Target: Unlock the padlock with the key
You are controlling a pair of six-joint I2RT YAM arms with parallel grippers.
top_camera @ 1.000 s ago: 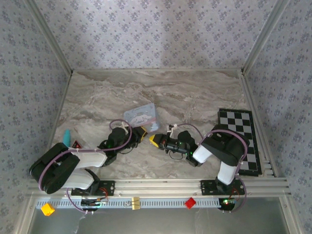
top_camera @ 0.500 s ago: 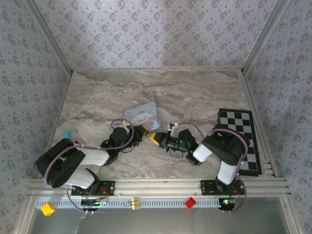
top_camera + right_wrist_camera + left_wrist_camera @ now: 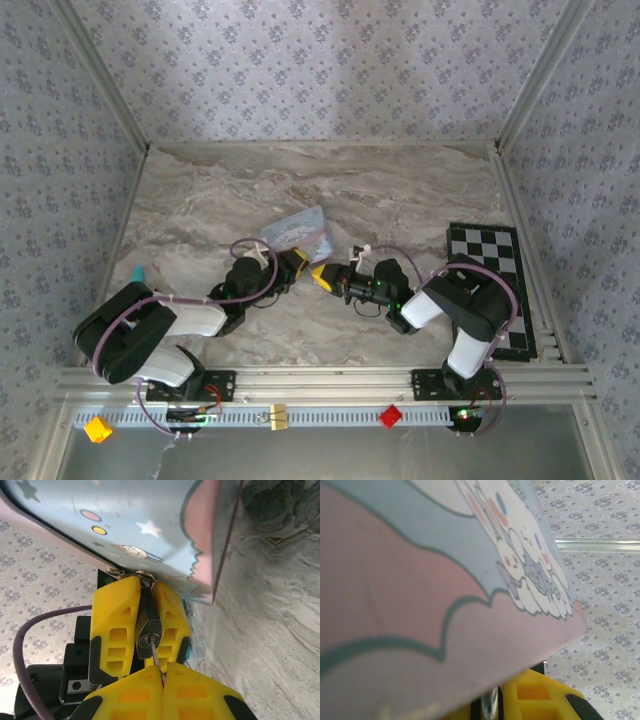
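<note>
**Turn the key gently and hold the lock firm**

The step in hand looks like turning the key. To do it well, the right gripper (image 3: 163, 670) should turn around the line of the key (image 3: 158, 661), like a screwdriver, and not push it to one side. The blade is very thin, so a bend could make it slip out or jam. A slow turn is safer than a quick one. The left gripper (image 3: 291, 264) should hold the padlock (image 3: 148, 642) firm so it does not spin along with the key. If the lock turns too, the key does no work.

In the right wrist view, the left gripper's yellow fingers (image 3: 116, 625) pinch the little padlock from both sides. Its round keyhole faces the right gripper. The right gripper's own fingers are pressed together on the key. Just the thin metal blade pokes out from between them. The tip of the blade sits in the keyhole or right at it. How deep it goes is hard to tell.

So the padlock is just in front of the right gripper's fingertips, with the key joining the two. The top of the lock seems to hook onto the edge of the blue tin (image 3: 150, 525), which tilts up off the marble table (image 3: 280, 630). From above, the two grippers meet nose to nose near the middle of the table, just in front of the tin.
</note>
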